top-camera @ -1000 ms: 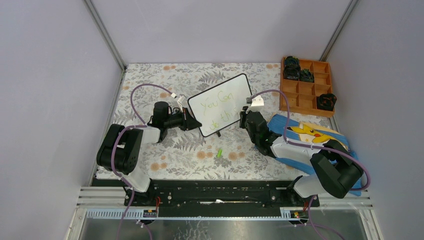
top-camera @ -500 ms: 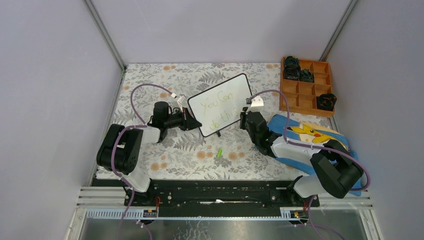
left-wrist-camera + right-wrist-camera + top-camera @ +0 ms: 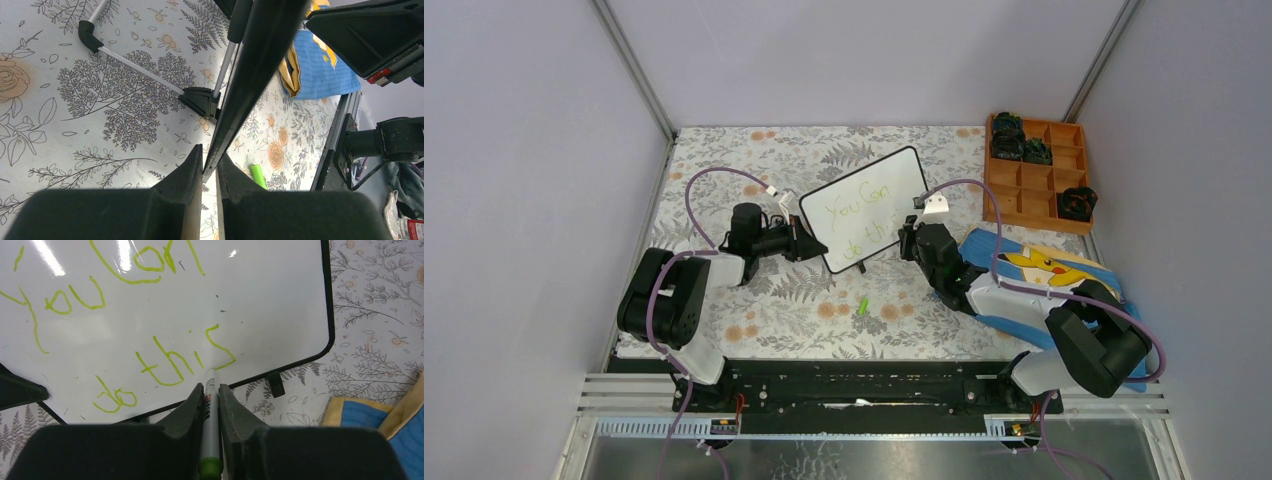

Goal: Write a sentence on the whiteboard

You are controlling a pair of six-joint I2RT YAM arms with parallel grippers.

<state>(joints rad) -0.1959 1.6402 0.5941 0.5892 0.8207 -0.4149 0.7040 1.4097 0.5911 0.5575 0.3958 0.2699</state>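
Observation:
The whiteboard [image 3: 864, 208] stands tilted mid-table, and its dark edge [image 3: 255, 65] fills the left wrist view. On it is the sentence [image 3: 165, 365] in light green, "You Can" above "do this". My left gripper [image 3: 209, 159] is shut on the board's lower left edge, and shows at that corner [image 3: 809, 245] in the top view. My right gripper [image 3: 211, 387] is shut on a grey marker [image 3: 210, 410] with a green end. The marker's tip rests at the foot of the last "s". From above, the right gripper [image 3: 908, 236] sits at the board's lower right.
A green marker cap [image 3: 862, 306] lies on the floral cloth in front of the board. The board's stand leg [image 3: 200, 97] rests behind it. A wooden compartment tray [image 3: 1036, 180] holding black parts stands at the back right. A blue and yellow cloth [image 3: 1044, 275] lies under the right arm.
The right gripper has shifted slightly left along the board with the marker. The left gripper and the board have not moved.

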